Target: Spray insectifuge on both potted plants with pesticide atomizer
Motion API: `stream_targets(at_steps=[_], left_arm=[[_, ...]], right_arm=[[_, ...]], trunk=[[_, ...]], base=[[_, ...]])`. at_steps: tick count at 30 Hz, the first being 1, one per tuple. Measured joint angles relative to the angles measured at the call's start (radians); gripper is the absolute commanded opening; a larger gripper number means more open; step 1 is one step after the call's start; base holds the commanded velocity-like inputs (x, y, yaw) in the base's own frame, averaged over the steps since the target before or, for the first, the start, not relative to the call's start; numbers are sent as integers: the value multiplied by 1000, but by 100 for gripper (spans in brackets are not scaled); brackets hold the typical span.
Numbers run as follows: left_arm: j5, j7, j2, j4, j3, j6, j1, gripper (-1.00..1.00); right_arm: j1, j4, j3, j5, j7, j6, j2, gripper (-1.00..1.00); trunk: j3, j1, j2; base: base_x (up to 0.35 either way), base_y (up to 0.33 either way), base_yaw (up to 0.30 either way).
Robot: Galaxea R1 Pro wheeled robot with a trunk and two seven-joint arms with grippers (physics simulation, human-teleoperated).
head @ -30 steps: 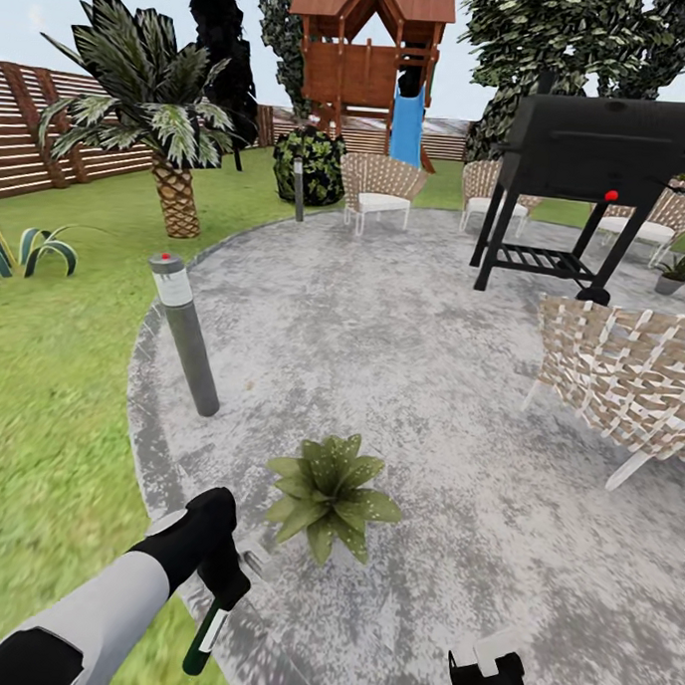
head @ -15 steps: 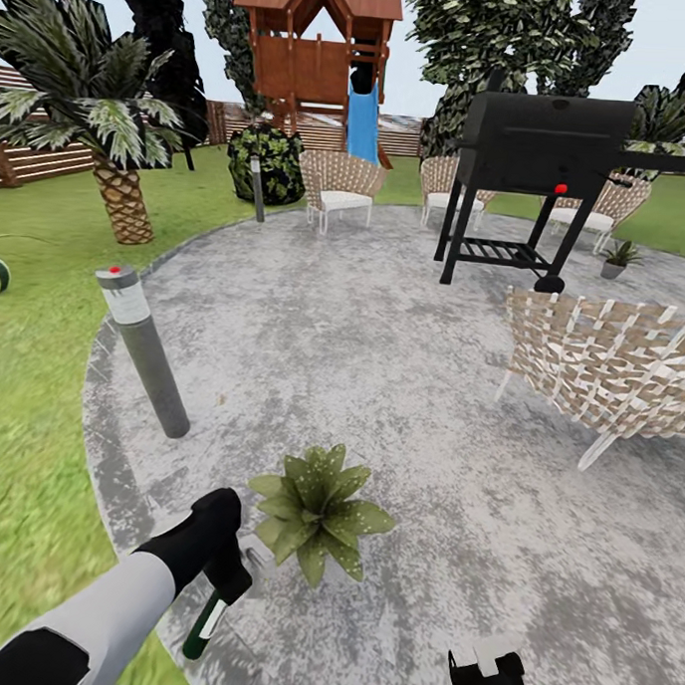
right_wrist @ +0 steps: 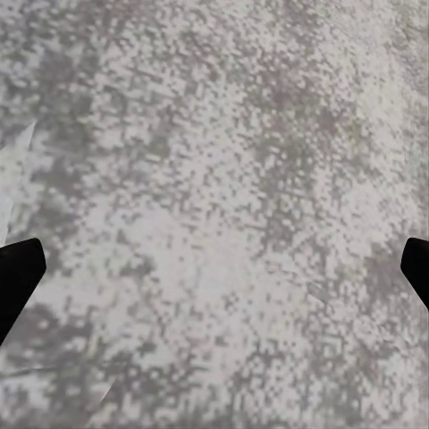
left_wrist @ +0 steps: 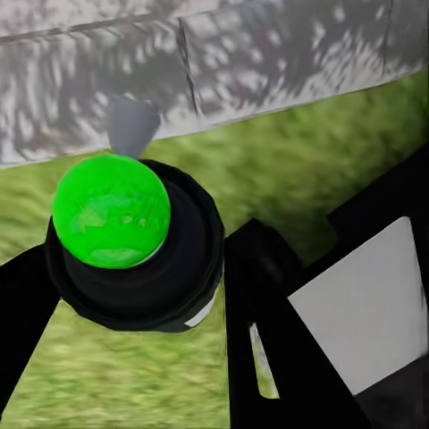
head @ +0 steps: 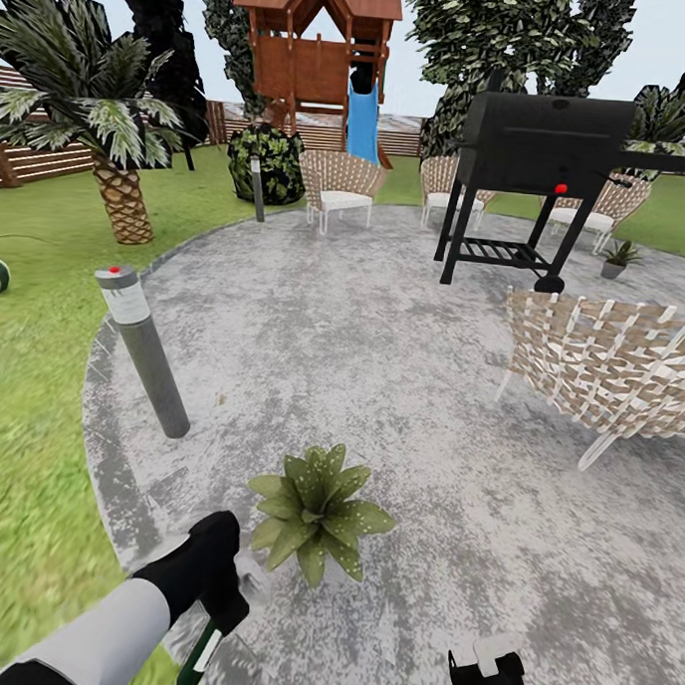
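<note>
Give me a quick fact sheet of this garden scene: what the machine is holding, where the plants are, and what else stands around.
Setting: round grey stone patio ringed by lawn, wooden fence behind
Left gripper: jaws shut on the pesticide atomizer, green tip up, grey nozzle pointing toward the patio edge
Right gripper: jaws open, holding nothing, above bare stone
Near potted plant: on the patio, just beside the left gripper
Far potted plant: small, beyond the black grill
Other things: grey bollard light, wicker chair, palm, play tower with blue slide

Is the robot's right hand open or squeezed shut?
Open. The right hand's two black fingertips sit far apart, with bare stone patio between them.
</note>
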Motion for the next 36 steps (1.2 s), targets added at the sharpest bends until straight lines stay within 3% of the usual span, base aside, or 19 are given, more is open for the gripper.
stream_targets(at_steps=[3,6,9,13,19,28,36], left_arm=[[-2,0,-19,-12,3,-2,0,-100],[-5,0,-13,-14,5,-3,0,-100],[-5,0,-8,-15,46,-3,0,-100],[-5,8,-8,-15,59,-3,0,-100],[-3,66,-10,-12,60,-2,0,-100],[8,69,-17,-3,59,-4,0,-100],[9,58,-17,-16,83,-2,-12,-100]], right_arm=[[0,0,0,0,0,0,0,100],[0,0,0,0,0,0,0,100],[0,0,0,0,0,0,0,100],[0,0,0,0,0,0,0,100],[0,0,0,0,0,0,0,100],[0,0,0,0,0,0,0,100],[0,0,0,0,0,0,0,100]], trunk=[[0,0,0],[0,0,0],[0,0,0],[0,0,0],[0,0,0],[0,0,0],[0,0,0]], base=[[0,0,0],[-8,0,0],[-174,93,0],[-73,255,-55],[-4,285,-273],[0,86,-299],[0,0,-295]])
